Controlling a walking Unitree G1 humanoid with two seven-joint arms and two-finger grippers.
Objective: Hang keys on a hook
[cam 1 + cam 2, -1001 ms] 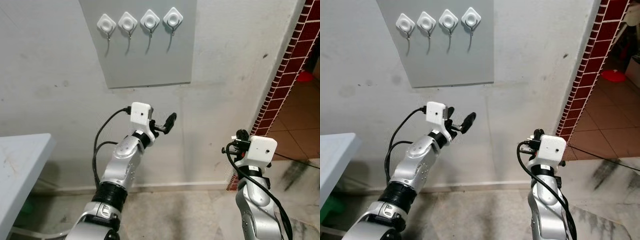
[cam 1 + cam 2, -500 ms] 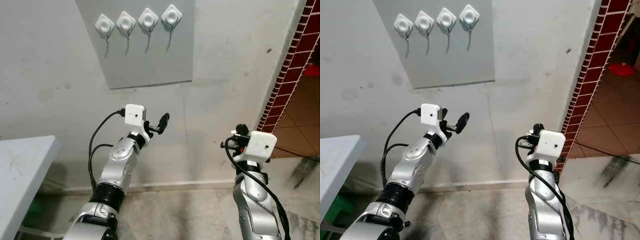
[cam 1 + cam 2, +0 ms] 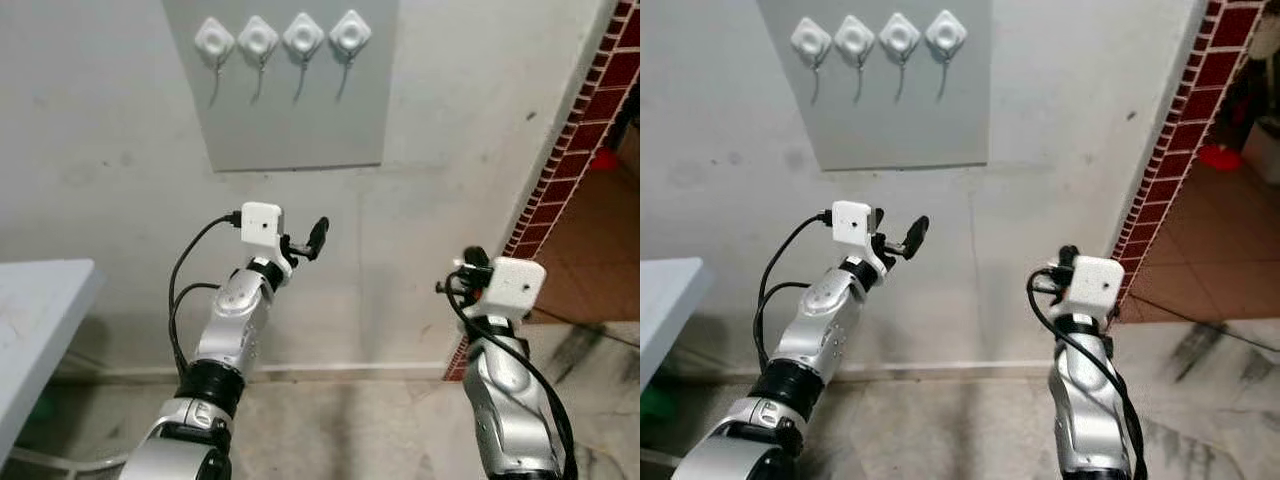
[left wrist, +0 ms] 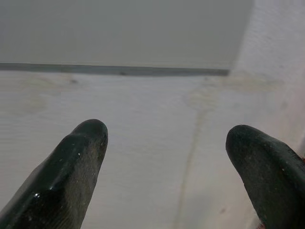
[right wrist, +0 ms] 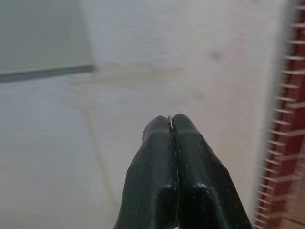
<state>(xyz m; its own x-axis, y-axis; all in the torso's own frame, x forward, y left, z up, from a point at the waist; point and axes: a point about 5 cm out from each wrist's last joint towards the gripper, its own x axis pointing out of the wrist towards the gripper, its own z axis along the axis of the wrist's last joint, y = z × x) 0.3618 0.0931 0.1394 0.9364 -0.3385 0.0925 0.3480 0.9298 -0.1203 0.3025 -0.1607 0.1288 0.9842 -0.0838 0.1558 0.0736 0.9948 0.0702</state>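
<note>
- Your right claw is clenched; a thin pale sliver shows between its tips, possibly a key ring, but you cannot tell. No keys are plainly visible.
- Your left claw is released, its fingers spread wide with nothing between them, raised toward the wall just under the panel.
- The four hooks sit in a row along the top of the panel, each a white diamond pad with a thin wire hook hanging from it. All four look bare.
- Both claws are well below the hooks, so my judgement is that the step in hand is the approach and lift.
- To do it well, first confirm what the right claw grips. If it is the ring, raise that arm toward the hook nearest it, at the right end of the row.
- Bring the ring in above the upturned wire tip, then lower it so the wire threads the ring. Only then release.
- Keep the left claw clear of the panel so it does not knock the wires.
- Containers: none are in play. The table edge, left of the panel and lower, carries nothing visible.
</note>
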